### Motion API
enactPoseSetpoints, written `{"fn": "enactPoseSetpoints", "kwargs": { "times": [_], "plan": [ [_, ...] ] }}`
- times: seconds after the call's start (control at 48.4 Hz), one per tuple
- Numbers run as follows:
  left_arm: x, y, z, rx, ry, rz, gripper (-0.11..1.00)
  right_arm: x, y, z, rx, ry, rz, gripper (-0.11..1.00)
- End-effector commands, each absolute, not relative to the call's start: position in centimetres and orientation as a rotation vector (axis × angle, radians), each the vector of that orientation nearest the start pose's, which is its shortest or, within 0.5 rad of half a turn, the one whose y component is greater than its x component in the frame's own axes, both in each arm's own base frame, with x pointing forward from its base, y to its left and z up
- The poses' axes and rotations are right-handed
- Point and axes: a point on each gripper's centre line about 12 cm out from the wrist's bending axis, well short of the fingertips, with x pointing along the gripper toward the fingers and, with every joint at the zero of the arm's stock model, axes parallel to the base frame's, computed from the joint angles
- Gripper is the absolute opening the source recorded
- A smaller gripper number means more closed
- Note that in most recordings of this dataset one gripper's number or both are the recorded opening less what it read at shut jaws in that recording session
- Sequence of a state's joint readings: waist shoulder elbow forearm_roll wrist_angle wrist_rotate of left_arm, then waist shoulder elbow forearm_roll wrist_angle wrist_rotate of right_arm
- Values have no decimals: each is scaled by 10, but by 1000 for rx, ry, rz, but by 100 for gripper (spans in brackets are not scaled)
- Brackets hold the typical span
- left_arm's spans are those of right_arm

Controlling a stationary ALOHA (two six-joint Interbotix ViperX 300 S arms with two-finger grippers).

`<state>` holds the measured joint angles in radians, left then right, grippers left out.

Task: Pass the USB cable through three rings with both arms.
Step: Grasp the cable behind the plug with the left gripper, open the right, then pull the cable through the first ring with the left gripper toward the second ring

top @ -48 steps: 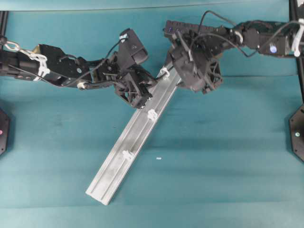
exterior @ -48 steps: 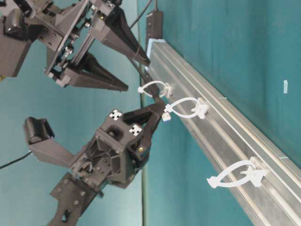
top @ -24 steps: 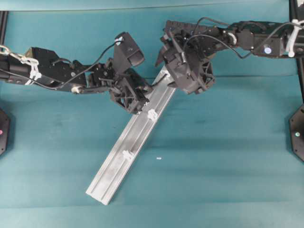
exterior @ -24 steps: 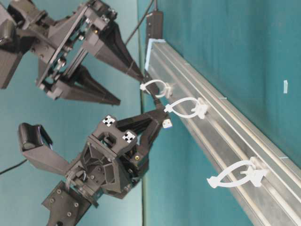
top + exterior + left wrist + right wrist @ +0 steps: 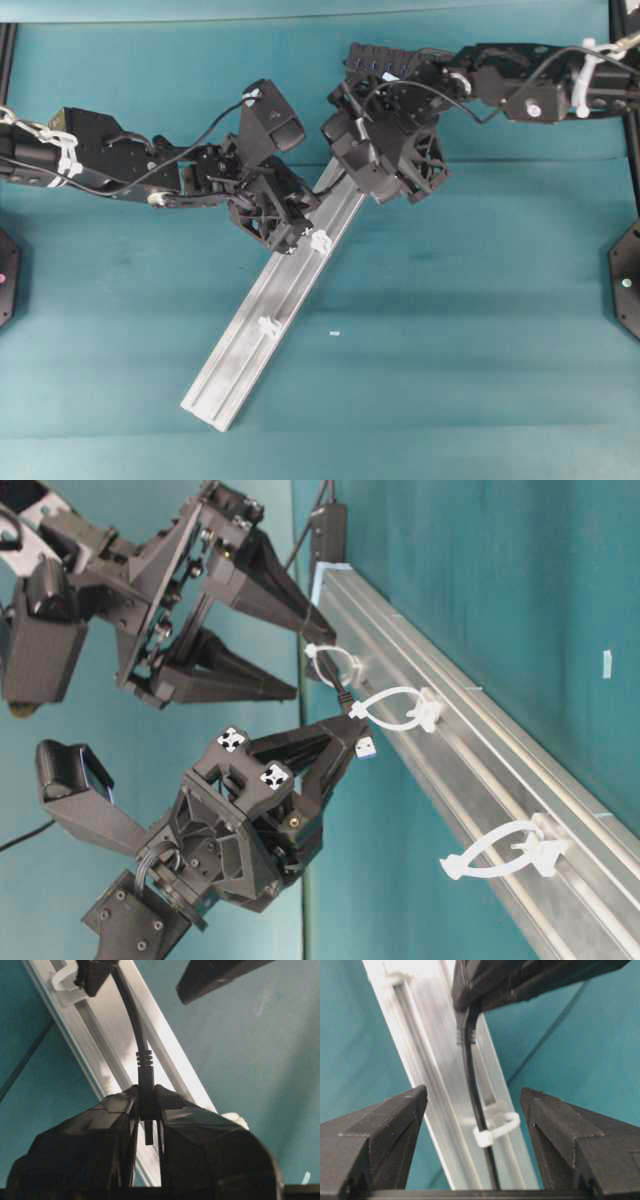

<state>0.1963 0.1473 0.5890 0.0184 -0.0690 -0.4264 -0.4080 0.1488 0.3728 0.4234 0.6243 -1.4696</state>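
Table-level view shows the USB cable (image 5: 345, 695) threaded through the first ring (image 5: 333, 665) on the rail (image 5: 480, 750), its plug pinched in the closed left gripper (image 5: 358, 742), while the right gripper (image 5: 312, 660) straddles that ring, jaws spread.

I am working under bright, even overhead light; glare is whitening the long silver aluminium rail (image 5: 415, 1020) in my right wrist view, where nearby black gripper fingers (image 5: 375, 1135) are blurring softly.
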Motion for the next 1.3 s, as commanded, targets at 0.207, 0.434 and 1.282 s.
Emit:
{"fn": "enactPoseSetpoints", "kwargs": {
  "times": [0.207, 0.434, 1.282],
  "plan": [
    [414, 85, 155, -452, 574, 318, 10, 405, -127, 157, -692, 991, 484, 79],
    [413, 87, 155, -449, 572, 320, 10, 406, -125, 155, -703, 997, 495, 78],
    [414, 87, 155, -449, 571, 320, 10, 410, -130, 144, -762, 1045, 532, 40]
  ]
}}
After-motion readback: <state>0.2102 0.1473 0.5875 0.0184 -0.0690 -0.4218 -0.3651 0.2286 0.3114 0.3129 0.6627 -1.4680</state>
